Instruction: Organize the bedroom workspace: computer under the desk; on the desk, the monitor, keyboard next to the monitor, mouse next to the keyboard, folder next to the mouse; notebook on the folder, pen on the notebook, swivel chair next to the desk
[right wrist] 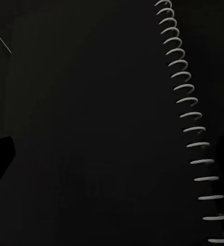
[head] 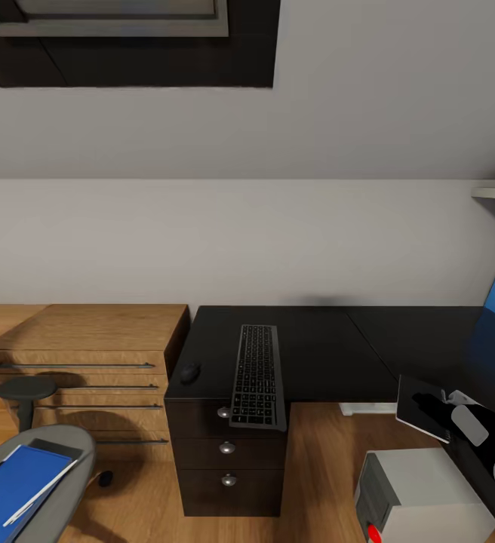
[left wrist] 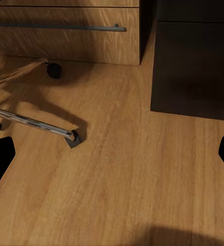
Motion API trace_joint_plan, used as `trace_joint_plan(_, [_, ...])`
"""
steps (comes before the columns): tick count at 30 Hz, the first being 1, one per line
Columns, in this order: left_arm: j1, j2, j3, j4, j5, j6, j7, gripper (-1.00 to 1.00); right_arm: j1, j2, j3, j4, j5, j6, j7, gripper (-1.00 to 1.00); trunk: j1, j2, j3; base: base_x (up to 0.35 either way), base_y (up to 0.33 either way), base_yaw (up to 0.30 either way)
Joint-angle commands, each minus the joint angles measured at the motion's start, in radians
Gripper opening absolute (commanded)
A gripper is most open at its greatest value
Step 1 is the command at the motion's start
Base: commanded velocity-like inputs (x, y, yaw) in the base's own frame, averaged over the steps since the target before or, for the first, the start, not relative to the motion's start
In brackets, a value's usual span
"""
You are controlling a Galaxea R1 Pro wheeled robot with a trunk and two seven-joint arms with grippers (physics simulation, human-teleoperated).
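- The desk (head: 330, 347) stood black against the pale wall, its three silver-knobbed drawers (head: 227, 448) at the near left end.
- The keyboard (head: 258, 375) lay on the desk above the drawers, its near end jutting past the front edge.
- The mouse (head: 190, 371) sat just left of the keyboard, near the desk's left corner.
- The swivel chair (head: 47, 467) was at lower left, beside the light-wood cabinet (head: 89, 362); the folder (head: 13, 486) lay on its seat with the pen (head: 40, 494) across it.
- The computer (head: 421, 494) stood on the floor at lower right, by the desk's front.
- The notebook (head: 422, 407) lay on the desk at the front edge, under the right gripper (head: 453, 398); the right wrist view showed its dark cover and wire spiral (right wrist: 194, 128) close up, with the fingers spread wide over it, though the pads themselves were hard to see.
- The left gripper (left wrist: 112, 154) had its fingers spread wide over bare wood floor (left wrist: 132, 195), near a chrome chair spoke (left wrist: 29, 122).
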Motion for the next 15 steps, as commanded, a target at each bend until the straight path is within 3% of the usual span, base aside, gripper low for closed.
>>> trace_joint_plan(1, [-0.001,0.0,-0.009,0.0,0.006,-0.002,0.005,1.0,0.001,0.001,-0.004,0.052,-0.022,0.009,-0.009,1.0,0.0,0.0,-0.001,0.0,0.007,0.0])
trace_joint_plan(15, [-0.001,0.0,-0.008,0.0,0.006,-0.002,0.005,1.0,0.001,0.001,-0.005,0.051,-0.022,0.008,-0.009,1.0,0.0,0.0,-0.001,0.0,0.001,0.0])
